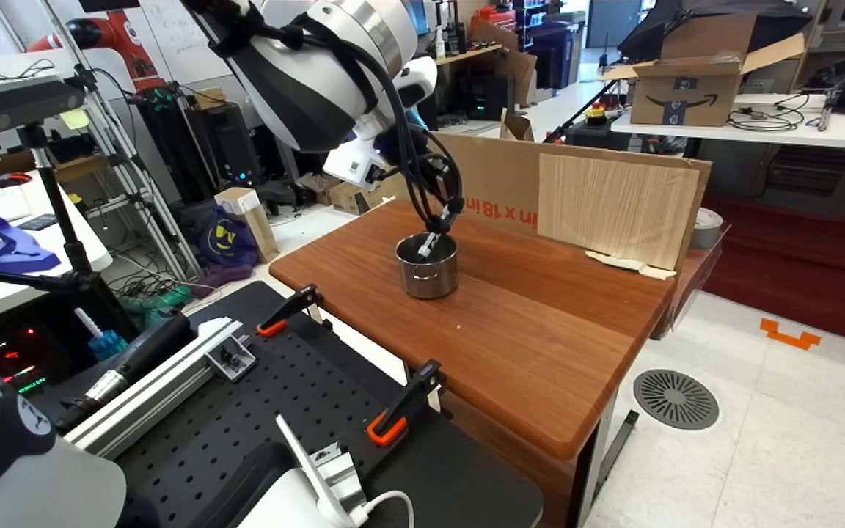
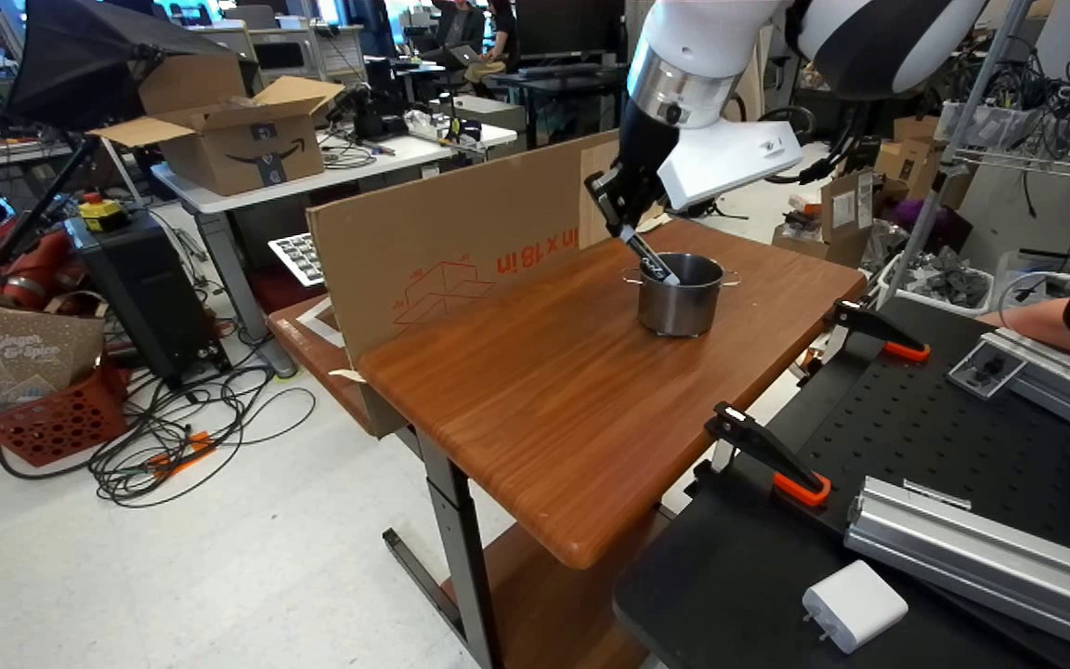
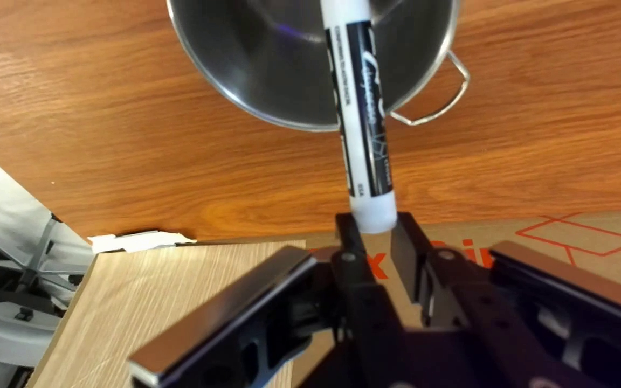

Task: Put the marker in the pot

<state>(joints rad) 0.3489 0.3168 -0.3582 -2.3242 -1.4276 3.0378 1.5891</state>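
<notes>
The marker is white with a black label. In the wrist view the marker [image 3: 361, 108] is pinched by one white end between the fingertips of my gripper [image 3: 373, 221]. My gripper is shut on it. In both exterior views the marker [image 1: 430, 244] [image 2: 650, 254] tilts down from my gripper [image 1: 444, 218] [image 2: 621, 221] into the mouth of the pot. The pot is round, shiny silver metal with thin wire side handles. The pot [image 1: 430, 280] [image 2: 674, 311] stands upright on the table, and its rim and inside show below the marker in the wrist view [image 3: 267, 70].
A brown wooden table [image 1: 510, 323] carries the pot. A cardboard panel [image 2: 461, 251] with red print stands along one table edge, with a wood-grain sheet [image 1: 617, 205] on it. Black clamps [image 1: 408, 400] sit at the edge between table and black perforated base [image 1: 283, 389].
</notes>
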